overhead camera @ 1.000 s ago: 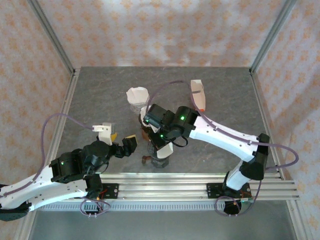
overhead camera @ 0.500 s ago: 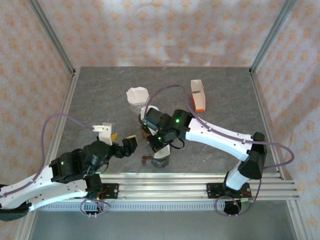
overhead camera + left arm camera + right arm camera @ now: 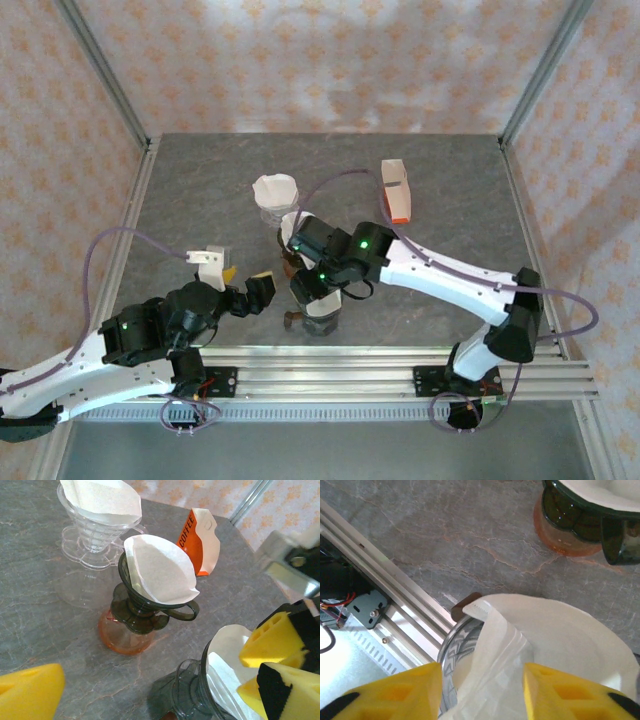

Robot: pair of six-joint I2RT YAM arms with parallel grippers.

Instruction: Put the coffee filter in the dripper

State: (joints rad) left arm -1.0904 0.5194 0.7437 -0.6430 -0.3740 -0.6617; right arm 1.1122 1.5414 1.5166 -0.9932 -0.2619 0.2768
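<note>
A white paper coffee filter [image 3: 555,645] sits folded and crumpled in the dark smoky dripper [image 3: 451,652] at the table's near edge. From the left wrist the same filter [image 3: 227,647] rises out of that dripper [image 3: 200,690]. My right gripper [image 3: 482,692] hovers right over it with its yellow pads apart on either side of the paper, open and squeezing nothing. From above, the right gripper [image 3: 318,295] covers the dripper [image 3: 320,324]. My left gripper [image 3: 250,288] waits wide open and empty to the left of it, one yellow finger [image 3: 30,692] low in its view.
A second dark dripper [image 3: 150,615] on an orange base holds its own filter; behind it stands a clear dripper [image 3: 95,535] with a filter. An orange and white coffee bag [image 3: 396,190] lies at the back right. The metal rail [image 3: 395,595] runs just beside the near dripper.
My right gripper's jaws have parted and let go of the filter, which stays in the near dripper. The right arm shifted slightly over it. The left arm has not moved.
</note>
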